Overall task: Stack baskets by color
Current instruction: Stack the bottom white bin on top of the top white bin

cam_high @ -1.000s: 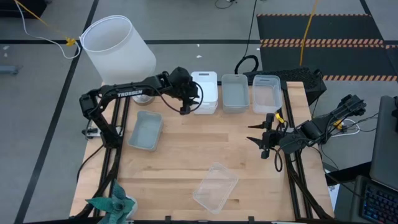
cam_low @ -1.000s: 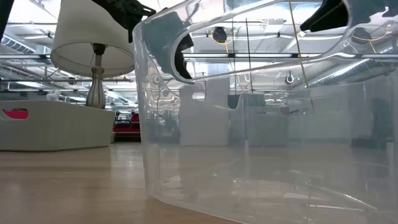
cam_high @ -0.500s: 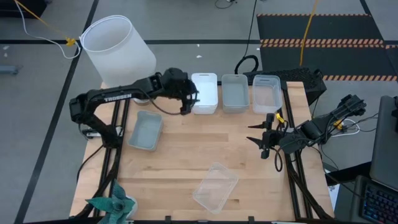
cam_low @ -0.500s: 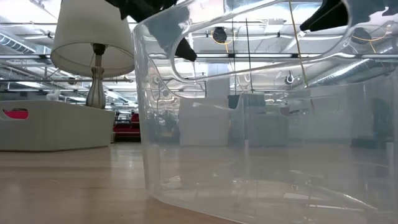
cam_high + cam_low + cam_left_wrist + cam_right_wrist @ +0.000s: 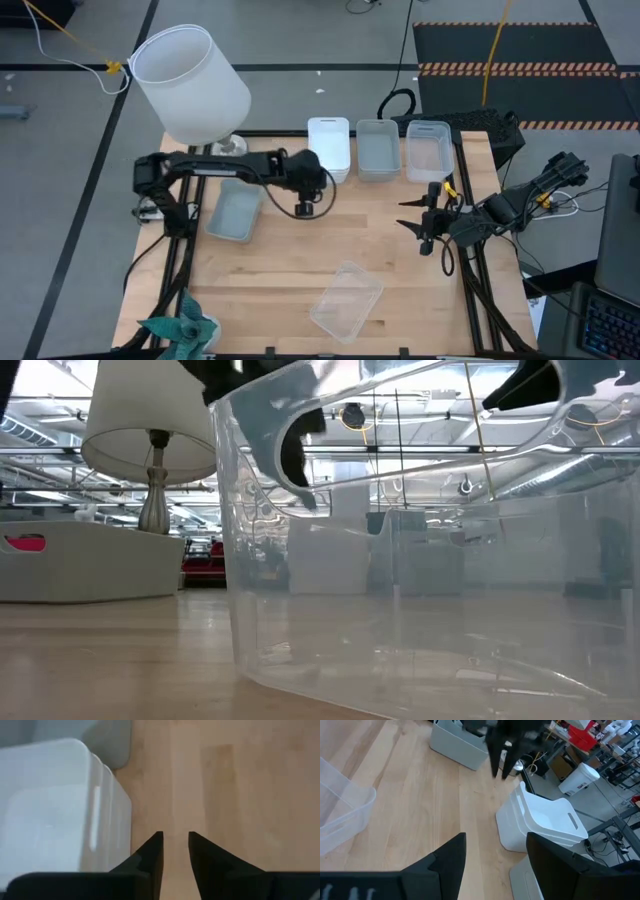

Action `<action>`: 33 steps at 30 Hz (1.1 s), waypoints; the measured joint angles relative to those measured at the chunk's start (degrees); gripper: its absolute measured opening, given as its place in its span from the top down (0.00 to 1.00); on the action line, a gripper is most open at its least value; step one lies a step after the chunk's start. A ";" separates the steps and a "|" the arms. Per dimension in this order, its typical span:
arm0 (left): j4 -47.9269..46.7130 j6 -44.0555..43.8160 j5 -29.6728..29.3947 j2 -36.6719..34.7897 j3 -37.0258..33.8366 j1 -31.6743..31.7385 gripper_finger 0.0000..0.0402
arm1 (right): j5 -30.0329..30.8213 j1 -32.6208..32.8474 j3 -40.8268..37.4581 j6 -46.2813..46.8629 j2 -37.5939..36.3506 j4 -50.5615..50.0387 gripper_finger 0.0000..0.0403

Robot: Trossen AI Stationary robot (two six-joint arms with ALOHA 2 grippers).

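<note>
The left gripper [image 5: 302, 207] is being held empty over bare table [image 5: 300, 280] beside the white baskets [image 5: 328, 145], fingers slightly apart. The right gripper [image 5: 415, 222] is being kept half open near the table's right edge.

In the low view, a clear basket [image 5: 420, 560] hides the table's far side.

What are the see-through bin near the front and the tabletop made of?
The clear bin looks like glossy transparent plastic: the wood shows through it and its walls catch reflections. The table looks like pale, smooth-finished wood, with visible grain and board seams.
</note>
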 joint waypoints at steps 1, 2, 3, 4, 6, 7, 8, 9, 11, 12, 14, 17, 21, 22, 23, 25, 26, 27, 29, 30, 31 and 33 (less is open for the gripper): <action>1.21 0.03 -0.04 1.23 -0.28 0.13 0.78 | 0.00 0.00 0.00 0.00 0.04 -0.18 0.50; 1.79 0.29 -0.05 2.37 -0.47 0.32 0.79 | 0.00 0.00 0.00 0.02 0.04 -0.19 0.50; 2.44 0.44 -0.06 3.35 -0.51 0.51 0.81 | 0.00 0.00 0.00 0.02 0.04 -0.12 0.50; 3.84 0.54 -0.24 4.28 -0.49 0.77 0.82 | 0.00 0.00 0.00 0.02 0.04 -0.18 0.50; 5.22 0.52 -1.50 6.33 -0.41 1.29 0.84 | 0.01 0.00 0.00 0.02 0.04 -0.17 0.50; 5.29 0.54 -2.09 7.31 -0.45 1.52 0.86 | 0.01 0.00 0.00 0.02 0.04 -0.20 0.50; 5.52 0.66 -2.92 8.18 -0.47 1.86 0.87 | 0.00 0.00 0.00 0.02 0.04 -0.30 0.50; 5.67 0.77 -3.58 8.73 -0.48 2.13 0.89 | 0.00 0.00 0.00 0.02 0.04 -0.34 0.50; 6.03 0.72 -5.24 9.76 -0.48 2.64 0.91 | 0.02 0.02 0.00 0.02 0.04 -0.34 0.50; 6.15 0.48 -5.97 10.11 -0.45 2.98 0.92 | 0.02 0.00 0.00 0.02 0.04 -0.36 0.50; 6.12 0.35 -6.43 10.98 -0.45 3.73 0.95 | 0.02 0.00 0.00 0.02 0.04 -0.42 0.50; 7.35 0.31 -6.52 11.87 -0.47 4.53 0.97 | 0.02 0.00 0.00 -0.01 0.04 -0.54 0.50; 8.29 0.28 -6.46 11.96 -0.48 4.97 0.99 | 0.02 0.00 0.00 0.02 0.04 -0.54 0.50; 8.41 0.29 -6.46 11.96 -0.48 4.97 0.99 | 0.02 0.00 0.00 0.02 0.04 -0.54 0.50; 8.59 0.27 -6.45 11.96 -0.48 4.97 0.99 | 0.02 0.00 0.00 0.02 0.04 -0.55 0.50; 8.74 0.12 -6.45 11.96 -0.48 4.97 0.97 | 0.02 0.00 0.00 0.02 0.04 -0.54 0.50; 8.74 -0.06 -6.43 11.96 -0.48 4.97 0.97 | 0.02 0.00 0.00 0.02 0.04 -0.54 0.50; 8.65 -0.21 -6.39 11.96 -0.48 4.97 0.96 | 0.02 0.00 0.00 0.03 0.04 -0.56 0.50; 8.29 -0.96 -5.97 11.95 -0.48 4.63 0.95 | 0.02 0.00 0.00 0.04 0.04 -0.54 0.50; 7.67 -1.23 -5.63 11.53 -0.48 4.43 0.94 | 0.02 0.00 0.00 0.02 0.04 -0.54 0.50; 6.42 -1.61 -5.00 10.73 -0.48 4.18 0.94 | 0.02 0.00 0.00 0.04 0.04 -0.56 0.50; 4.75 -1.92 -4.66 8.72 -0.23 3.20 0.95 | 0.02 0.00 0.00 0.21 0.04 -0.52 0.50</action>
